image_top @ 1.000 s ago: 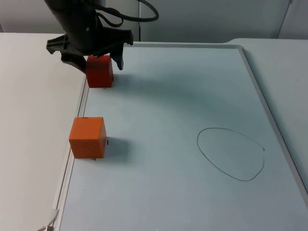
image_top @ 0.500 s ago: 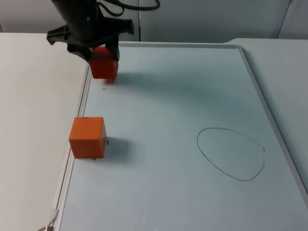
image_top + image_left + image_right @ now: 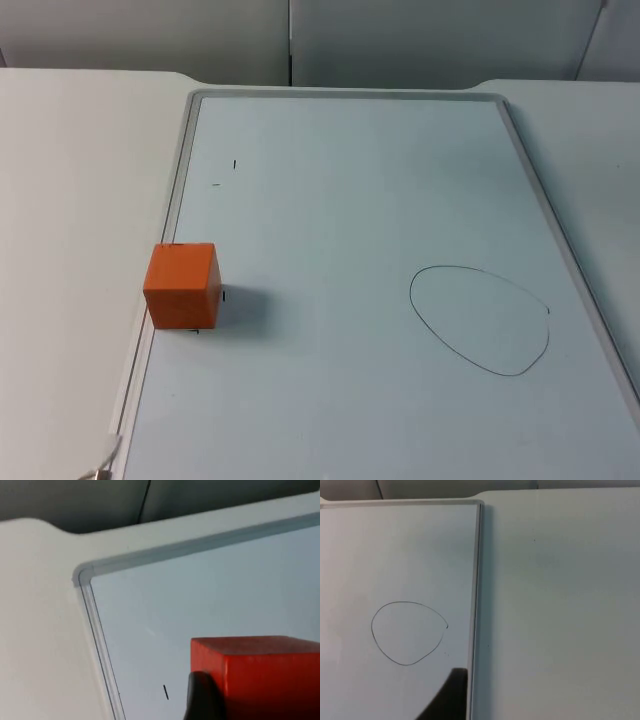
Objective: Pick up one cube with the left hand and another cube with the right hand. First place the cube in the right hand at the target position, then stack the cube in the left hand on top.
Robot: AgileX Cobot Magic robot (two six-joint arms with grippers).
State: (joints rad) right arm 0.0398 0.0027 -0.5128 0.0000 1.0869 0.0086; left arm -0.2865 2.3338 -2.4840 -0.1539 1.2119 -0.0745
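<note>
Left gripper: raised above the board's far left corner, pinching a red cube; one black fingertip lies against the cube's left side face
Held cube: off the surface, above the board near its far edge, top face and two side faces visible
Second cube: orange, resting on the board at its left edge, about halfway along that edge, touching the frame there; nothing grips it
Board: pale whiteboard with a grey frame, lying flat on the white table
Circle: thin hand-drawn outline on the board, toward its right edge, well apart from the orange cube; nothing lies inside it
Marks: short black strokes on the board near its far left corner, and small ones beside the orange cube
Right gripper: above the table near the board's right edge, one dark fingertip just beside the frame, near the circle; whether its jaws are spread or closed cannot be told
</note>
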